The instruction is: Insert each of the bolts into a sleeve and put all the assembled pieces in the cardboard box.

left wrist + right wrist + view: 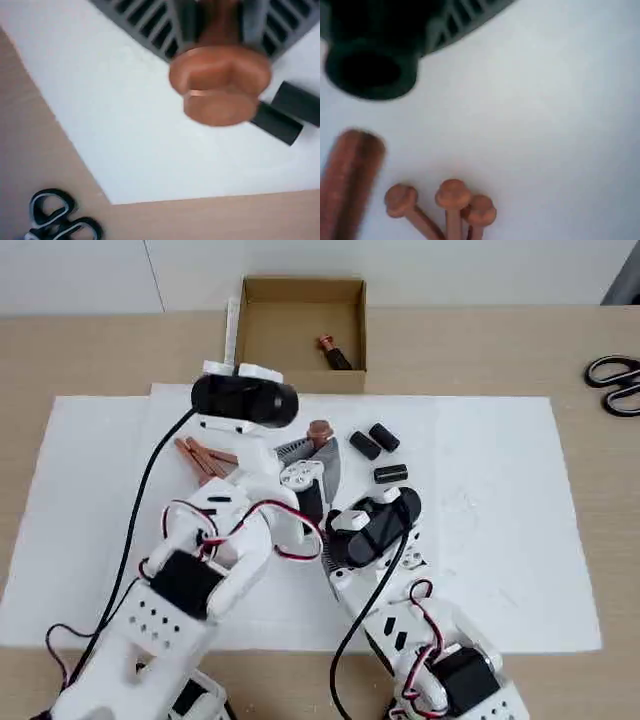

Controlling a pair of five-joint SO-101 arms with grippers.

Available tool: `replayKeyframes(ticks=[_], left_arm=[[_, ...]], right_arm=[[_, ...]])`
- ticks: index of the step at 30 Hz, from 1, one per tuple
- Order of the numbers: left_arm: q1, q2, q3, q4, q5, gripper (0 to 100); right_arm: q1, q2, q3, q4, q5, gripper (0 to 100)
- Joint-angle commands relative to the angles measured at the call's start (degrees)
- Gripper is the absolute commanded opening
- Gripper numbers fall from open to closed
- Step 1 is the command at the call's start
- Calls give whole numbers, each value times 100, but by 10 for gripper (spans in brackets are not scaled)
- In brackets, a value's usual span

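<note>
Two robot arms meet over the white paper [480, 540] on the table [100, 350] to pair a bolt with a sleeve. Nearest, the right gripper [385, 40] is clamped on a black sleeve [365, 70], whose open mouth faces outward. Just beyond it, the left gripper [215, 25] has closed tight on the shank of a copper bolt [220, 82], and the head stands free past the jaws.

From the right wrist, a blurred copper shank shows beside the sleeve's mouth. It may be this bolt's free end, though that cannot be told for sure. Nothing has entered the sleeve yet.

The join looks likely to go best if the sleeve is held steady and the shank is brought square to the mouth. The push should then run straight along the bore, since a tilted approach would probably jam at the rim. Both grips should stay firm until the head seats, and the jaws need to keep clear of each other.

Three loose bolts [205, 455] lie in a bunch to one side, and three loose sleeves [375, 440] lie near the other. Farther back, the cardboard box [250, 330] holds one assembled piece [335, 355]. Scissors [615, 385] rest well apart at the table's edge.
</note>
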Motion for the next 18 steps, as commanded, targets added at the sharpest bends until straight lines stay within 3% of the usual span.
replayKeyframes(ticks=[1, 18], left_arm=[[44, -325, -31, -202, 9, 6], [167, -791, 892, -862, -237, 6]], right_arm=[[-40, -57, -53, -145, -70, 4], [-40, -84, 97, -338, -70, 4]])
